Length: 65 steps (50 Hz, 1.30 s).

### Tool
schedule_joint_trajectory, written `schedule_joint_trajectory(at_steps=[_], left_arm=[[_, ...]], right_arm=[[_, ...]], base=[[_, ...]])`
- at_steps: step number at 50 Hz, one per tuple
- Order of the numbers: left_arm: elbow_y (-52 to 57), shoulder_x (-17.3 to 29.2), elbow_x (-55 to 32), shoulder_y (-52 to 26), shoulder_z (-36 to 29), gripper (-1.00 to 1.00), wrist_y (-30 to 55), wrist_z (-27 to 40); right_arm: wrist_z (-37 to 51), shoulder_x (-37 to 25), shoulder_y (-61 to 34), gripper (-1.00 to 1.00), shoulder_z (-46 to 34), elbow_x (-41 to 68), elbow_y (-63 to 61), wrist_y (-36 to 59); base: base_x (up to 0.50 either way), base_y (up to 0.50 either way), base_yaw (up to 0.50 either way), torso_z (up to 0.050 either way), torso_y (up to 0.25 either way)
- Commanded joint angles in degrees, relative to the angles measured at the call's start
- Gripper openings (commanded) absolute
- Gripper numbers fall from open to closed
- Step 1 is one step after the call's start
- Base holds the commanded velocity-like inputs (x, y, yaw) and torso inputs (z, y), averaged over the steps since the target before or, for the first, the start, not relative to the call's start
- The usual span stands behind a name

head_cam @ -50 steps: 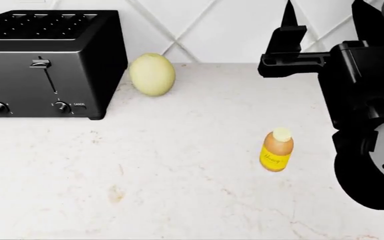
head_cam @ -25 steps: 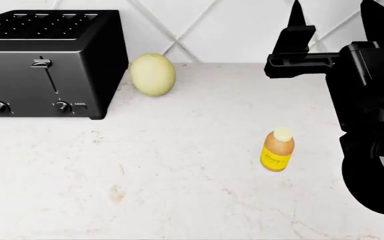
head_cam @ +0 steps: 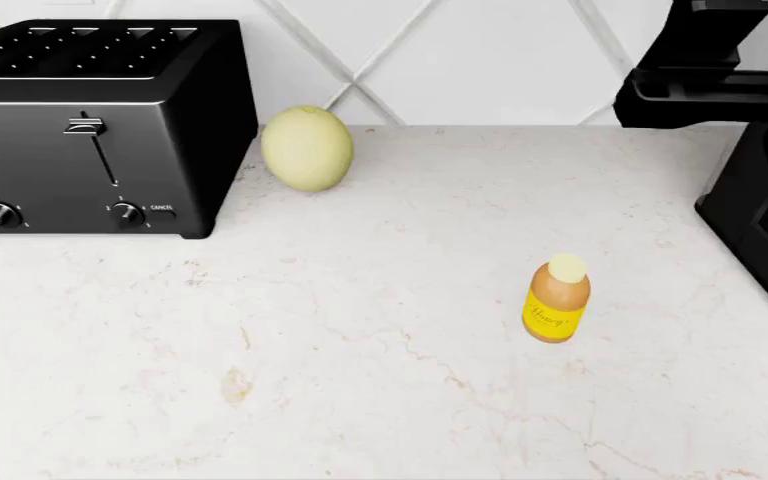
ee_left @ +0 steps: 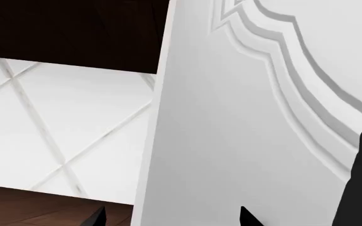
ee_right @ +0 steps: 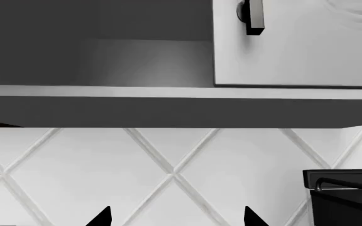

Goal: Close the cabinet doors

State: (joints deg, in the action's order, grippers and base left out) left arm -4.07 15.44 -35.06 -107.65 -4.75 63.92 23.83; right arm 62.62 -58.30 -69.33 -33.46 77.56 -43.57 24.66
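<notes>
The left claw (ee_left: 171,219) shows only as two dark fingertips at the edge of its wrist view, set apart with nothing between them, so it reads as open. Right in front of it stands a white cabinet door (ee_left: 250,117), swung out so that its free vertical edge faces the claw; its long axis runs up and down, and the moulded panel spreads away to one side of that edge. Beyond the edge lie the dark cabinet interior (ee_left: 74,28) and the diamond-tiled wall (ee_left: 61,122).

The right claw (ee_right: 171,217) is likewise spread and empty, but it looks up from below at the cabinet's underside (ee_right: 168,110) and a door with a dark handle (ee_right: 251,16), well apart from it. The left arm is the nearer to a door, so the push is probably its job.
</notes>
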Motion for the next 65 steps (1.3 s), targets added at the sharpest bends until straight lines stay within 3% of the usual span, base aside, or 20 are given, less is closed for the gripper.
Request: schedule_joint_trajectory(at_steps=[1, 29, 39, 50, 58, 65], left_arm=[[-2.5, -5.0, -5.5, -0.8, -2.5, 1.00, -2.3, -3.8], [-10.8, -10.2, -8.0, 1.9, -1.3, 1.00, -6.2, -4.7], [-12.0, -11.2, -5.8, 4.1, -3.4, 1.00, -11.8, -5.0], [-17.0, -11.9, -9.3, 2.9, -2.8, 1.00, -9.7, -6.3], [-21.3, -12.9, -14.3, 3.1, -1.7, 1.00, -11.8, -15.3], [-25.4, -13.5, -17.1, 2.5, -1.6, 1.00, -9.5, -15.7]], right_arm=[[1.4, -3.0, -0.6, 1.00, 2.3, 2.5, -3.4, -0.9], [-0.3, -3.1, 2.1, 1.00, 2.3, 0.5, -4.1, -2.3], [-0.9, -3.0, 2.6, 1.00, 2.2, 0.0, -4.1, -2.5], [-0.9, -2.9, 3.0, 1.00, 2.2, -0.3, -4.3, -2.6], [-1.1, -3.2, 3.8, 1.00, 2.4, -0.6, -4.4, -3.1], [-1.3, -4.1, 4.3, 1.00, 3.0, -0.5, -4.9, -3.8]], base=[[0.00, 0.00, 0.00, 0.010, 0.000], [0.00, 0.00, 0.00, 0.001, 0.000], [0.00, 0.00, 0.00, 0.000, 0.000], [0.00, 0.00, 0.00, 0.000, 0.000], [0.00, 0.00, 0.00, 0.000, 0.000], [0.00, 0.00, 0.00, 0.000, 0.000]])
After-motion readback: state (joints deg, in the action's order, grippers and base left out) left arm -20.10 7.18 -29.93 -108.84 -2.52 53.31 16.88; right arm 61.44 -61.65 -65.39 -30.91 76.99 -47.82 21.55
